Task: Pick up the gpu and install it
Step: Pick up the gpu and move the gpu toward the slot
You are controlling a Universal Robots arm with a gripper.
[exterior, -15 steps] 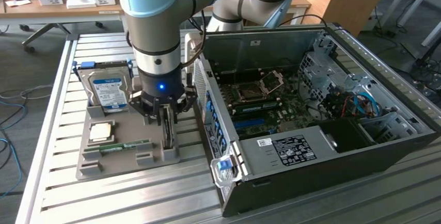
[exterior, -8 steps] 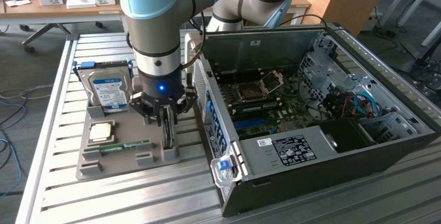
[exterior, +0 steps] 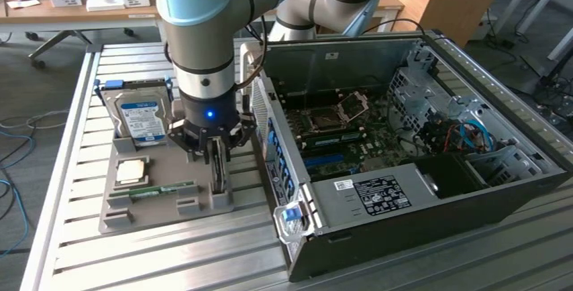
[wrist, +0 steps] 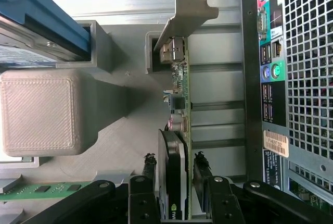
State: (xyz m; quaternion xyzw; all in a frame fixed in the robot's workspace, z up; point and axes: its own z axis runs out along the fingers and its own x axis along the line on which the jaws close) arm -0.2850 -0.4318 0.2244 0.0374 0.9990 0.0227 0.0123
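The gpu (exterior: 219, 173) stands on edge in a slot of the grey holder (exterior: 170, 214), just beside the open computer case (exterior: 403, 197). My gripper (exterior: 214, 149) has come down over it from above. In the wrist view the gpu (wrist: 179, 86) runs edge-on, with its silver end bracket (wrist: 188, 13) at the far end and a dark cooler near me. The gripper (wrist: 175, 157) is open and straddles the card. One black finger (wrist: 149, 169) sits on the cooler side and the other on the board side, each with a thin gap.
In the same holder are a silver hard drive with a blue label (exterior: 143, 120), a square processor (exterior: 131, 170) and a green memory stick (exterior: 163, 189). The case's rear port panel (wrist: 273, 78) stands close alongside the card. A slatted metal table (exterior: 134, 257) carries everything.
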